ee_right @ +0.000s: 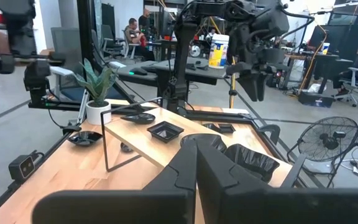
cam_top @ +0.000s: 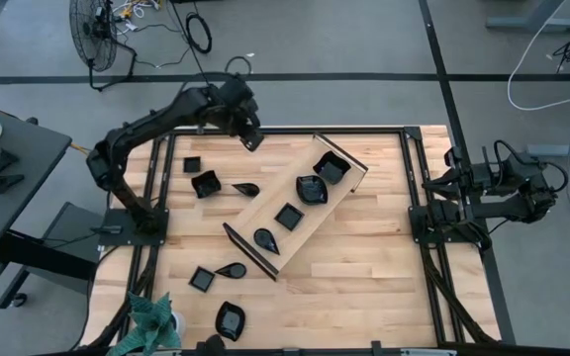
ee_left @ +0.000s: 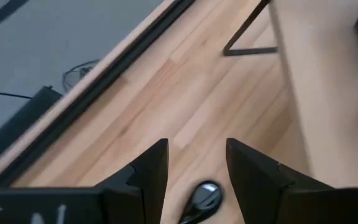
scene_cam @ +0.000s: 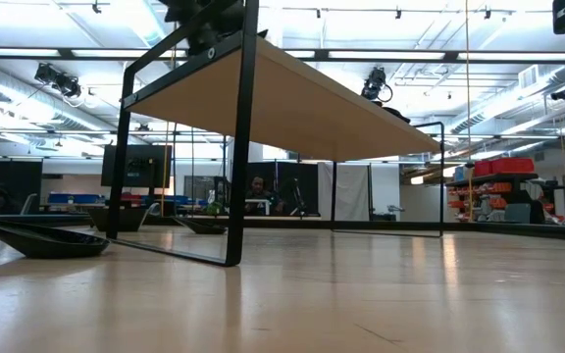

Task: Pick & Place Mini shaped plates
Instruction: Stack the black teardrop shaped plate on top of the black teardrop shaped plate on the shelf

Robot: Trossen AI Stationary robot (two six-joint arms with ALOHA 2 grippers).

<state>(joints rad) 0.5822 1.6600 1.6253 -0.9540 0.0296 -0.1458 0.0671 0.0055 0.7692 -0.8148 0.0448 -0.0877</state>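
Several mini shaped plates, small and glossy black, lie on the long light-wood tray (cam_top: 300,203), which runs aslant across the table's middle; among them are a wavy one (cam_top: 332,168) and a square one (cam_top: 288,215). More lie flat on the table left of it: a square (cam_top: 192,163), a teardrop (cam_top: 246,188) and others toward the near edge (cam_top: 230,319). My left gripper (cam_top: 253,141) hangs open and empty above the far edge, slanting down. In its wrist view a teardrop plate (ee_left: 202,198) shows on the wood below the fingers. My right gripper (ee_right: 197,152) waits shut at the table's right side.
The tray stands raised on thin black frame legs (scene_cam: 233,147). A potted plant (cam_top: 151,321) stands at the near left corner. Black rails (cam_top: 409,168) border the table. A floor fan (cam_top: 95,30) and cables lie beyond the far edge.
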